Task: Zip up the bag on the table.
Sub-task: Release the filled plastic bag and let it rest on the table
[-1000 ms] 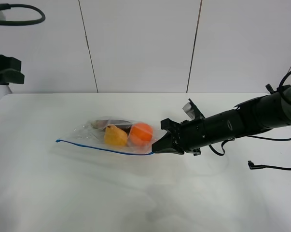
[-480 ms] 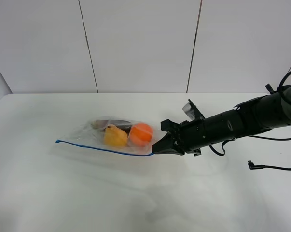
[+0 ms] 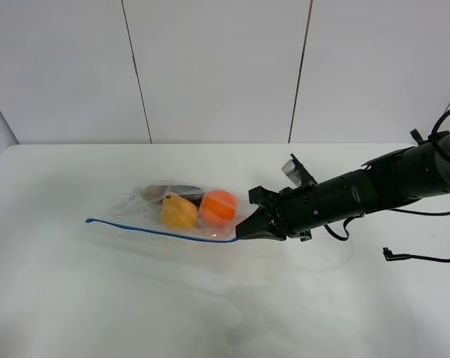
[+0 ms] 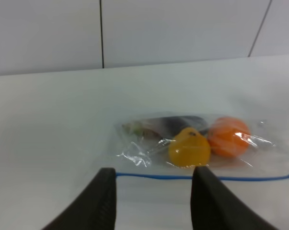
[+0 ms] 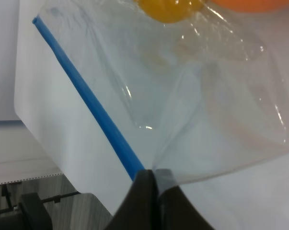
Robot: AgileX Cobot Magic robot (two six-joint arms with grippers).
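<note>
Left claw [image 4: 154,172] hangs with its fingers spread wide and nothing between them, high over the desk [image 3: 98,298] and short of the bag [image 3: 154,218]; the high camera does not show it at all. From that side, the blue zip strip [image 3: 161,230] begins at a free, unheld end and runs rightward past a dark item [image 3: 172,191], a yellow item [image 3: 178,211] and an orange ball [image 3: 219,206] lying inside the clear plastic. At the far right end the right claw [image 3: 241,233] is pinched tight on the strip's tip. The likely trouble is that only this one end is anchored: a press run along the strip could drag the light bag over the smooth top or buckle the film instead of sealing it. The narrow pinch could also slip off the tip, and the round contents could roll against the mouth and hold it apart. Whether any of the strip is already sealed cannot be told. The desk is plain matte white, with a loose black cable [image 3: 419,259] at its right; behind stand pale wall panels [image 3: 210,67] split by dark seams.
</note>
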